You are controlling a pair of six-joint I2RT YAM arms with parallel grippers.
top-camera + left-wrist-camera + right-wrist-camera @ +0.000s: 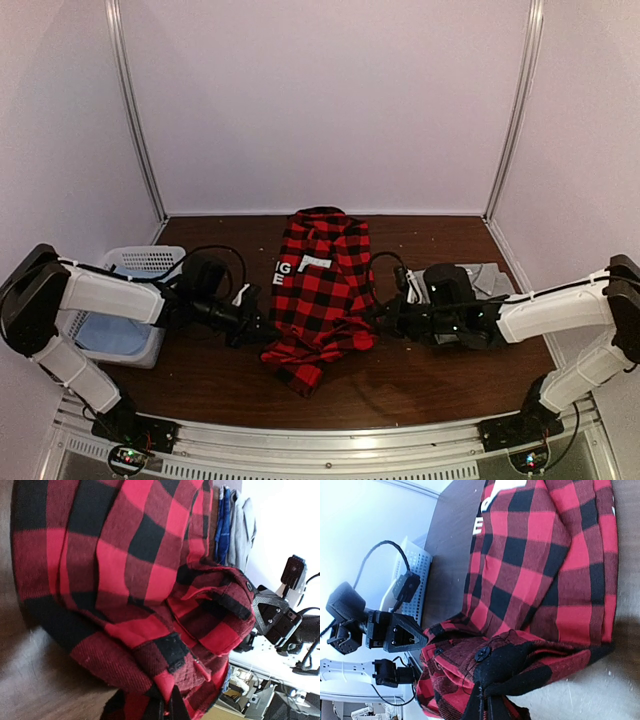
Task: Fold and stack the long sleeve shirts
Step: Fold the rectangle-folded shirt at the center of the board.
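Flannel shirt (320,290), red-and-black check, lies mid-table, long axis running from the near side to the far side. Partly folded and rumpled. Near end is bunched and lifted off the table (430,385). White letters (290,270) sit on its left side, only partly readable. A cuff or placket with a dark button shows in the bunched part in the right wrist view.

Grey shirt (487,278) lies at the right edge of the table, well apart from the flannel and partly hidden behind the right arm. In the left wrist view it looks folded, with a blue cloth edge (223,522) against it.

Left gripper (252,325) is at the flannel's near-left edge, jaws closed tight, check cloth pinched between the fingertips (172,707). Right gripper (378,318) is at the near-right edge, jaws also fully closed, clamped on a black patch of the same shirt. The two grippers face each other across the bunched near end, both low over the table.

White slotted basket (150,262) stands at the far left by the wall, beside the left arm. Pale blue cloth (110,335) inside it.
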